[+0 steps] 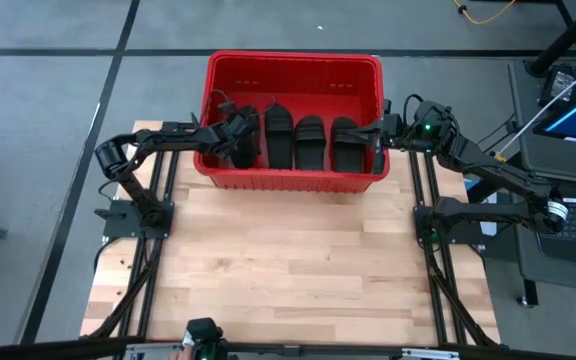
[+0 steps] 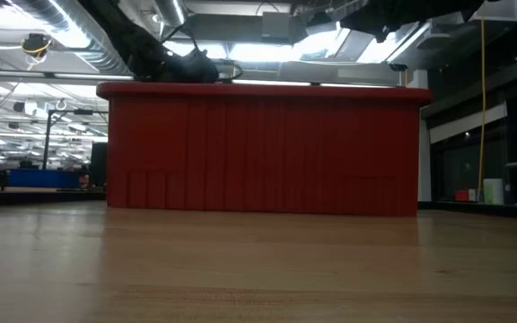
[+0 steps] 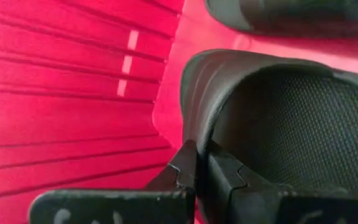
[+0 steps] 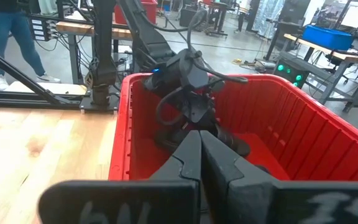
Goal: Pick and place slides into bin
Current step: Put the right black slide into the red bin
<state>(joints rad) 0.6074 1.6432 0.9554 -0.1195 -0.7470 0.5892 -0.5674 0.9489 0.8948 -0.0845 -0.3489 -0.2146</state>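
Observation:
The red bin (image 1: 293, 178) stands at the table's far middle. Three black slides (image 1: 309, 142) lie side by side on its floor. My left gripper (image 1: 238, 138) reaches over the bin's left rim and is shut on a fourth slide (image 3: 278, 118) in the bin's left part. That slide shows close up in the left wrist view, with a neighbouring slide (image 3: 278, 15) beyond it. My right gripper (image 1: 376, 136) is shut and empty at the bin's right rim; its closed fingers (image 4: 185, 162) point across the bin toward my left arm (image 4: 188, 78). My left gripper pinches the slide's rounded edge (image 3: 201, 146) between its two fingers, one finger (image 3: 182, 167) outside the edge and one (image 3: 229, 174) on the textured inner side. It comes slanting down from the bin's left. Whether the slide rests on the bin floor does not show.
The bin's tall ribbed walls (image 2: 263, 148) and thick rim (image 1: 293, 58) surround the slides. Bare wooden tabletop (image 1: 288, 260) lies near of the bin. A laptop and stands (image 1: 573, 115) are off the table's right. A person (image 4: 5, 37) stands in the room beyond the table.

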